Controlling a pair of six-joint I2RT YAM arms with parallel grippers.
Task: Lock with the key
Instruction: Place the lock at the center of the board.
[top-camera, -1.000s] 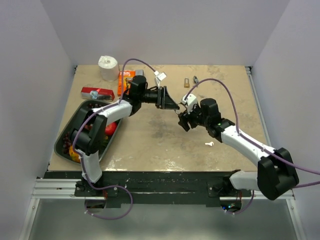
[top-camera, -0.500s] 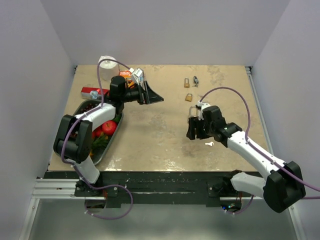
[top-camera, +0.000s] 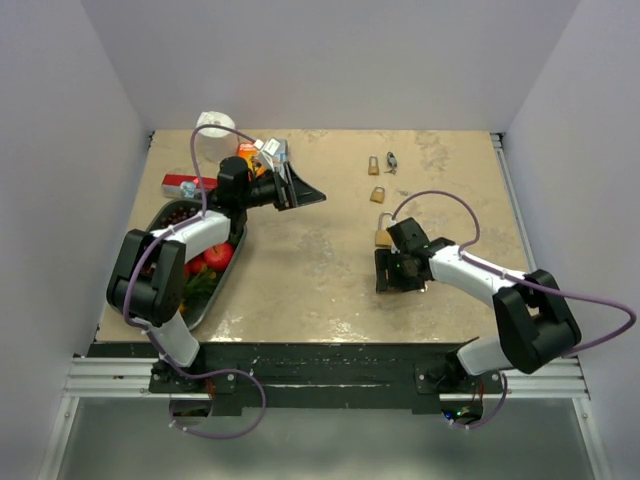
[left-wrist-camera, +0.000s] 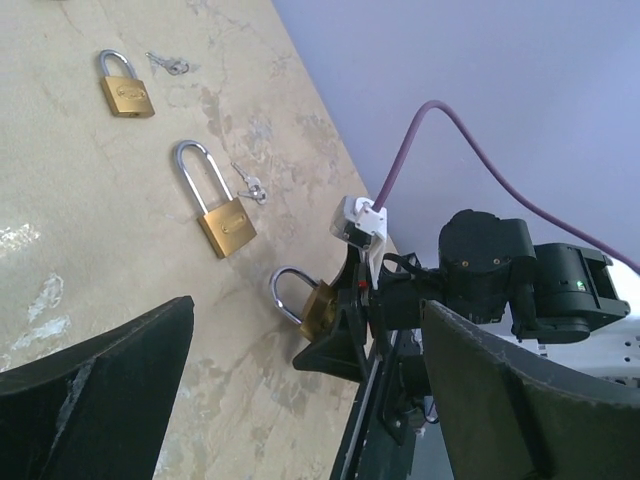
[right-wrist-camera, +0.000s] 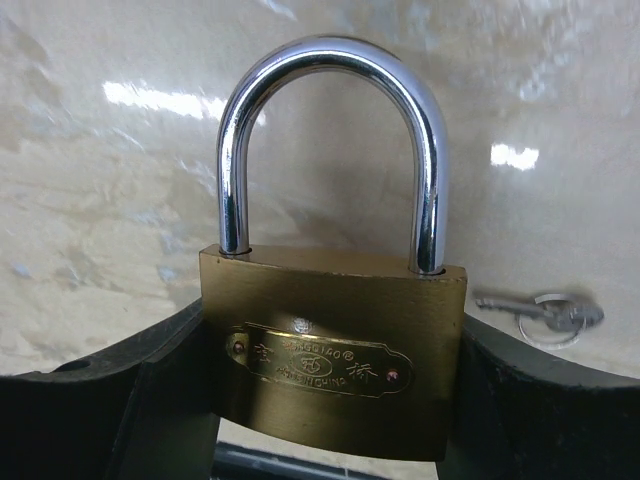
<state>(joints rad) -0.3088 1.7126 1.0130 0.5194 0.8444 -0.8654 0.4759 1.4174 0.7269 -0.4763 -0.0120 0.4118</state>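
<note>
Moved: right arm folded in closer to its base than half a second ago.
Right fingers (right-wrist-camera: 110, 400): pinching brass padlock (right-wrist-camera: 335, 345) by its body.
Key (right-wrist-camera: 545, 312): flat on bench (right-wrist-camera: 100, 200), just beside padlock.
Left fingers (left-wrist-camera: 90, 390): spread wide.

Padlock (right-wrist-camera: 335, 300) nameplate (right-wrist-camera: 320, 362) — embossed marks, too blurred to read.

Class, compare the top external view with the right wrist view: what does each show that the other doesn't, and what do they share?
Only the top external view: the left gripper, open, the fruit tray, a red box, and three more padlocks farther back.
Only the right wrist view: the engraved nameplate on the brass padlock and a ringed key lying to its right.
Both: that padlock between the fingers of the right gripper.
</note>
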